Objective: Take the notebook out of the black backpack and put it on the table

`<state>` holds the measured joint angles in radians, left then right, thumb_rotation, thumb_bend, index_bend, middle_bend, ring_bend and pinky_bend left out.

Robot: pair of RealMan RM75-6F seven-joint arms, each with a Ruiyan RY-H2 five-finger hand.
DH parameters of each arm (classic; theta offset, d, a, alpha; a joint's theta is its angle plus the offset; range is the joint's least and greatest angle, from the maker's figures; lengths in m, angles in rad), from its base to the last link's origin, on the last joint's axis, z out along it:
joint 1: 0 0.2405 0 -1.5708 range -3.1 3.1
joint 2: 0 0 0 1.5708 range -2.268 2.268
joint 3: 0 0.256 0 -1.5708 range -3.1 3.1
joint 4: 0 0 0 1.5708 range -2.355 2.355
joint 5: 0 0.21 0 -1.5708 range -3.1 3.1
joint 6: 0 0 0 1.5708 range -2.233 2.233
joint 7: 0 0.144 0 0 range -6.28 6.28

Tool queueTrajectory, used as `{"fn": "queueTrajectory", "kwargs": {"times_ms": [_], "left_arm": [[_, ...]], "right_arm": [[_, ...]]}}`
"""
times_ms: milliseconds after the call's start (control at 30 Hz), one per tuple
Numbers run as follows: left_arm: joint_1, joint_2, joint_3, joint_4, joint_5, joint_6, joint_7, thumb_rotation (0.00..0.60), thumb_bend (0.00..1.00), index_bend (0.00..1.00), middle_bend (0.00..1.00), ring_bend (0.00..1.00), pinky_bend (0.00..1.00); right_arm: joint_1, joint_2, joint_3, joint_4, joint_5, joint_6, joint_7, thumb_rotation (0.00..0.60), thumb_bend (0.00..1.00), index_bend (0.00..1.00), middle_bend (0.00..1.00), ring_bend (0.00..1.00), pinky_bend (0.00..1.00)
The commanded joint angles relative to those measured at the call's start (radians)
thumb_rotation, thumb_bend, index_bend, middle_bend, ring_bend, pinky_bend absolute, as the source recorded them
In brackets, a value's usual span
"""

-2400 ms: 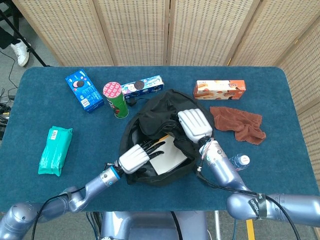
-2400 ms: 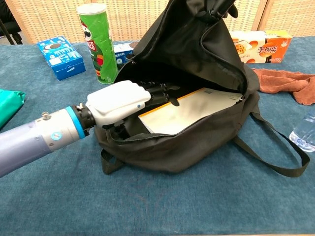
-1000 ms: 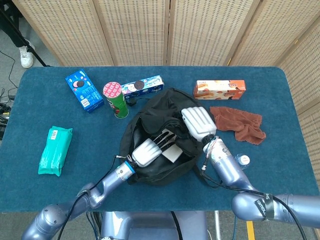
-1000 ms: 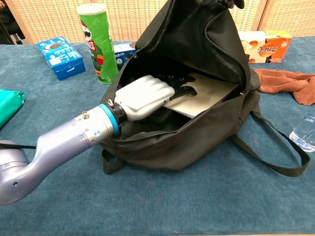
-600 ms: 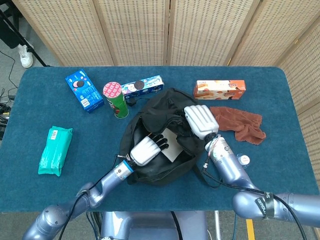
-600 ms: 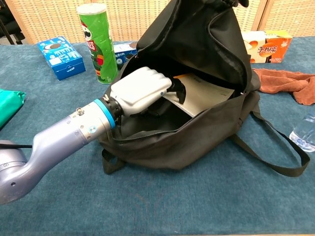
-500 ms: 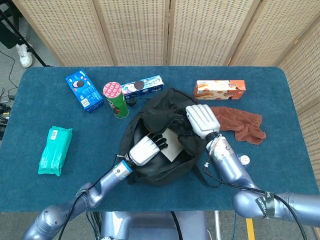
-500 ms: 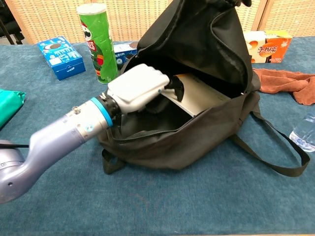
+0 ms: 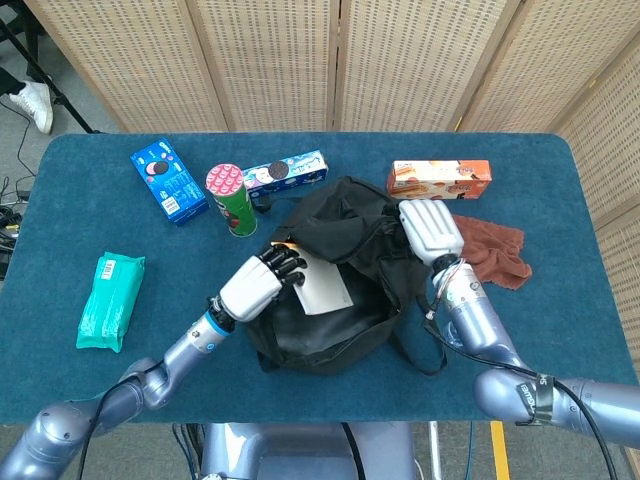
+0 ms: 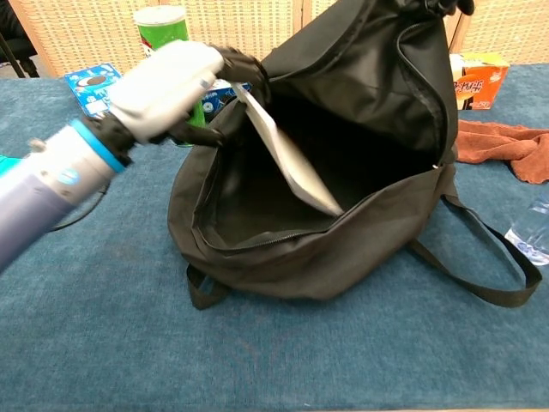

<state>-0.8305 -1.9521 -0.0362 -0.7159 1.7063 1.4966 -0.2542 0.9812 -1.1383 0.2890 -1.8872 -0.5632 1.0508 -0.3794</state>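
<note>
The black backpack (image 9: 335,300) (image 10: 360,154) lies open at the table's middle. My left hand (image 9: 258,282) (image 10: 167,81) grips the top edge of the pale notebook (image 9: 322,287) (image 10: 292,163) and holds it tilted, its upper part lifted out over the bag's left rim while its lower corner still sits inside the opening. My right hand (image 9: 430,231) holds the bag's upper flap up at the right; in the chest view only its dark fingertips (image 10: 450,7) show at the top edge.
Green chip can (image 9: 230,198), blue cookie box (image 9: 168,180) and a long cookie pack (image 9: 287,172) stand behind the bag. Orange box (image 9: 440,179) and brown cloth (image 9: 485,248) lie right; a water bottle (image 10: 532,225) beside it. Teal packet (image 9: 110,300) lies left.
My left hand has closed on the notebook inside the bag and pulled it up and to the left, partly out of the opening. The right hand has moved the flap to the right.
</note>
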Motion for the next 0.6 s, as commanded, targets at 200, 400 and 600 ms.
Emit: {"fn": "queueTrajectory", "kwargs": {"times_ms": [200, 400, 600], "left_arm": [[0.137, 0.278, -0.001, -0.399, -0.015, 0.144, -0.016, 0.600, 0.62, 0.76, 0.43, 0.31, 0.30], [0.179, 0.374, -0.021, -0.506, -0.022, 0.184, -0.045, 0.600, 0.62, 0.76, 0.43, 0.31, 0.30], [0.244, 0.511, -0.032, -0.622, -0.023, 0.244, -0.087, 0.600, 0.62, 0.76, 0.44, 0.31, 0.30]], "right_arm": [[-0.013, -0.053, -0.027, 0.038, 0.021, 0.025, -0.024, 0.600, 0.67, 0.61, 0.67, 0.69, 0.67], [-0.025, -0.083, -0.046, 0.050, 0.014, 0.041, -0.042, 0.600, 0.67, 0.61, 0.67, 0.69, 0.67], [-0.034, -0.103, -0.049, 0.059, 0.010, 0.046, -0.051, 0.600, 0.67, 0.62, 0.67, 0.69, 0.67]]}}
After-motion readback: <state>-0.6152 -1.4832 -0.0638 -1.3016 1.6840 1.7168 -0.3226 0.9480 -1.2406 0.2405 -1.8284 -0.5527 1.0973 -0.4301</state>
